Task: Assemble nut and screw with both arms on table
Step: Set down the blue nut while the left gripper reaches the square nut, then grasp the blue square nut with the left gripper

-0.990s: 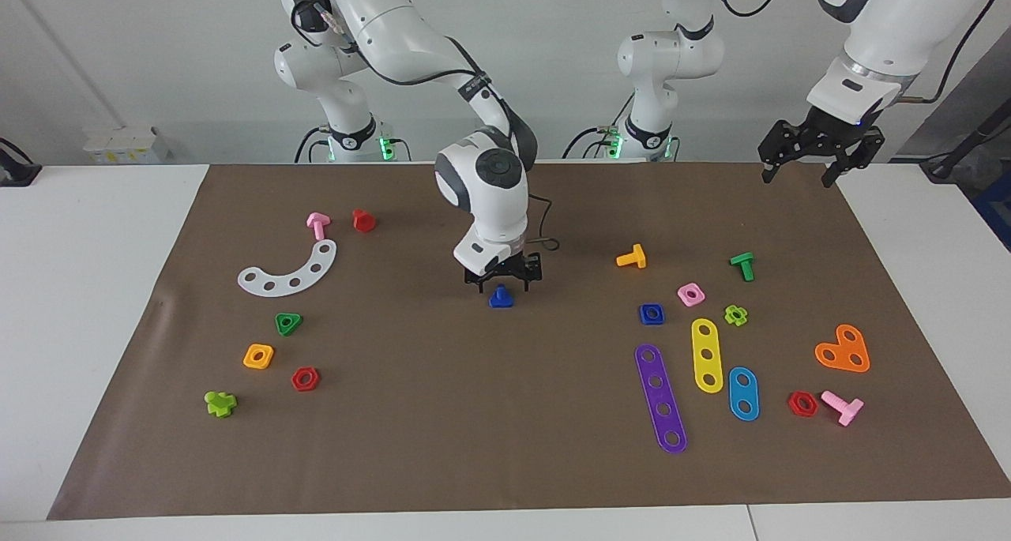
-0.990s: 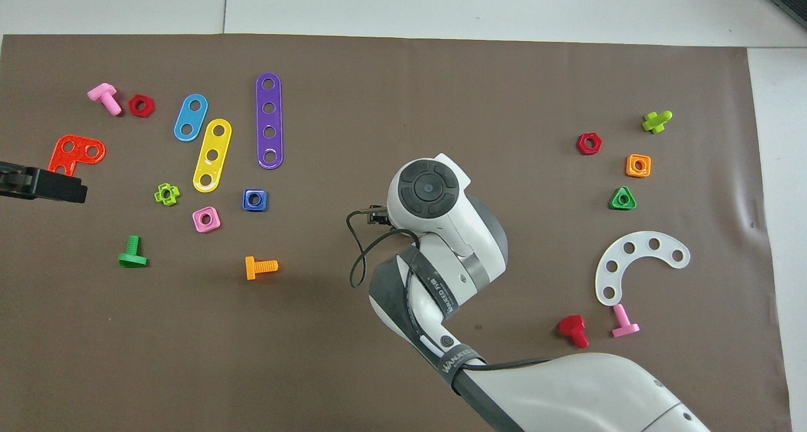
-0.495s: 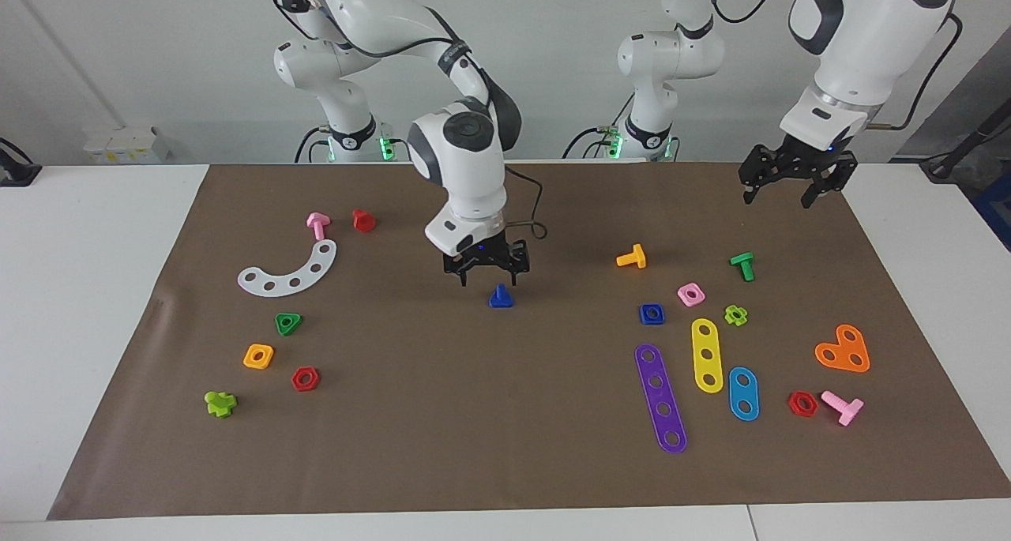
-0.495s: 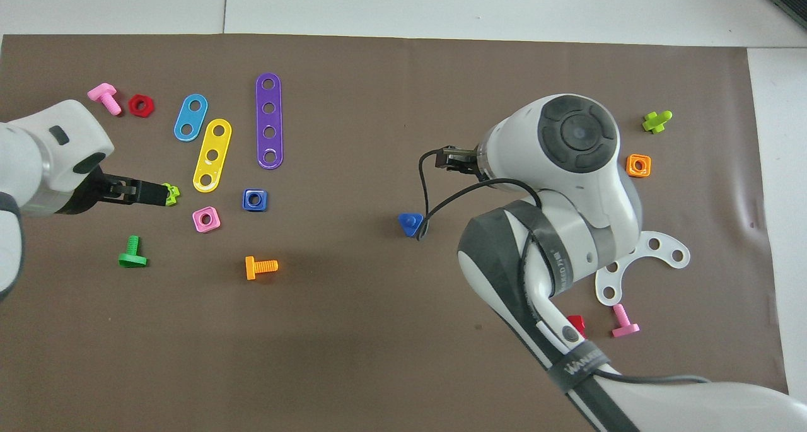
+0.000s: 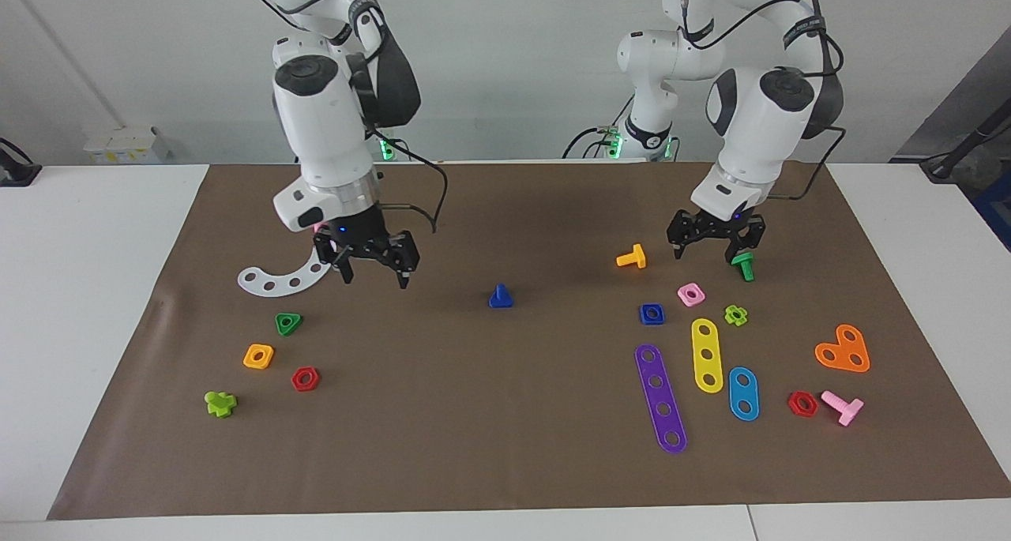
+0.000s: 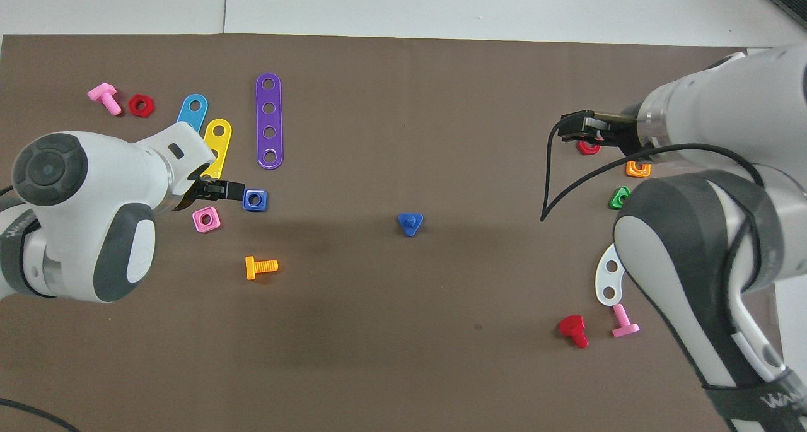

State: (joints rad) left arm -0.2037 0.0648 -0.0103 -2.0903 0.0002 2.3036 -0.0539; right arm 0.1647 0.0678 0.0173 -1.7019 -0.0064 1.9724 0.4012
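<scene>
In the facing view, four small pieces sit toward the right arm's end of the brown mat (image 5: 505, 446): one lime piece (image 5: 220, 403), one orange square nut (image 5: 258, 356), one green triangular nut (image 5: 288, 323) and one red hexagonal nut (image 5: 305, 378). At their 12 o'clock lies one white curved strip (image 5: 272, 279).

The right gripper (image 5: 370, 271) hangs over that strip's end, jaws spread wide and empty.

The single dark-blue screw (image 5: 500, 297) rests mid-mat on its head, shaft up, with nothing touching it.

The single dark-blue nut (image 5: 652, 313) lies flat, well apart from the screw at its 3 o'clock.

The left gripper (image 5: 712, 250), also spread and empty, hangs at the nut's 1 o'clock, between one orange bolt (image 5: 632, 257) and one green bolt (image 5: 744, 268).

The pink square nut (image 5: 690, 294) lies just beside the dark-blue nut. Three straight strips lie at its 5 o'clock: purple (image 5: 660, 397), yellow (image 5: 707, 355) and blue (image 5: 743, 392).
</scene>
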